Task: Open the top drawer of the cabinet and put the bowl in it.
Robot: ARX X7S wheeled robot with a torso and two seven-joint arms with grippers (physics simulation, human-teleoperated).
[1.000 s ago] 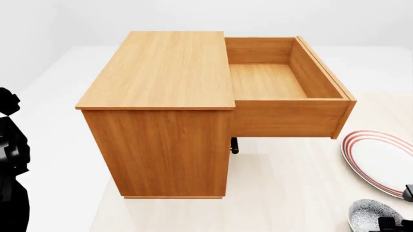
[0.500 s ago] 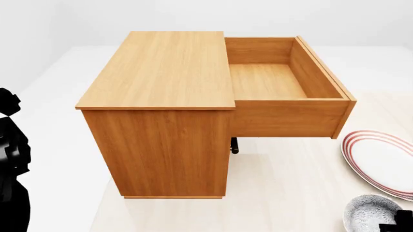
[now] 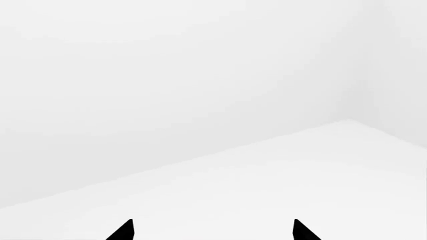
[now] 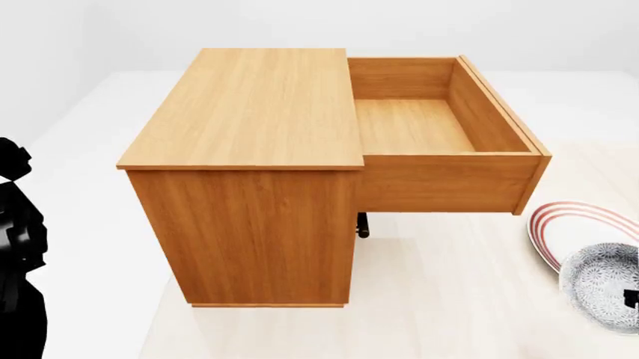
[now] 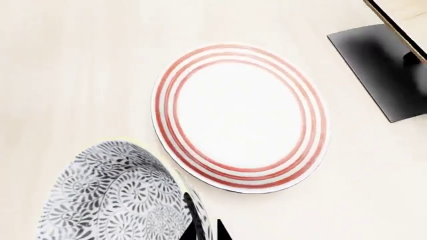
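Note:
The cabinet stands in the middle of the head view. Its top drawer is pulled out to the right and is empty inside. The bowl, grey-blue patterned, hangs tilted at the right edge, over the near rim of the plate. In the right wrist view my right gripper is shut on the rim of the bowl, one fingertip inside and one outside. My left gripper is open and empty, facing a white wall; its arm shows at the far left.
The red-ringed white plate lies on the pale floor right of the cabinet, below the drawer's front; it also shows in the right wrist view. A dark handle end sticks out under the drawer. A wooden edge with a dark shadow lies beyond the plate.
The bowl has risen from the floor at the lower right and moved up and right, now tilted over the plate's edge. The cabinet, drawer and left arm have not moved.

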